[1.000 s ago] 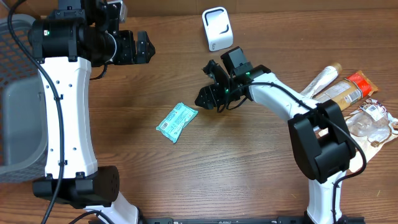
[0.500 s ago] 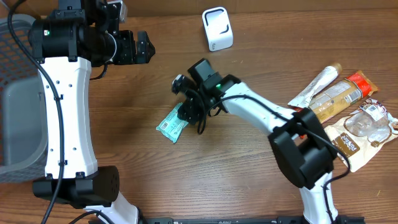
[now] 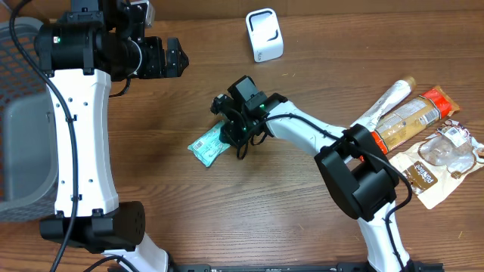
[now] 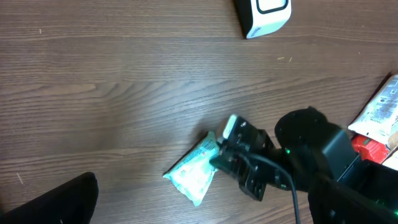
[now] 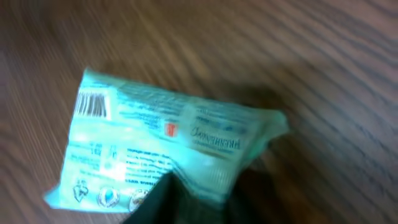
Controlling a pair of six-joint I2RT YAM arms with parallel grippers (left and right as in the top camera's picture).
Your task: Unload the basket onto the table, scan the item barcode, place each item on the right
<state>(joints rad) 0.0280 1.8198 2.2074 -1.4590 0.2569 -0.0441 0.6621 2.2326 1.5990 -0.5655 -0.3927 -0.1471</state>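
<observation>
Grey mesh basket (image 3: 17, 45) at the left edge is cut off by the frame and partly behind my left arm, so I can't tell what it holds. The teal packet (image 3: 206, 146) lies mid-table with its barcode (image 5: 92, 104) facing up. My right gripper (image 3: 229, 130) is pinched on its right end, and the wrist view shows both fingers. My left gripper (image 3: 178, 59) hangs spread wide, far and left. The white scanner (image 3: 264, 35) stands at the far edge.

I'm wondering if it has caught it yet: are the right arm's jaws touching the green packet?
Touching. The right wrist view shows a dark fingertip lying on the green packet, whose wrapper crumples there.
</observation>
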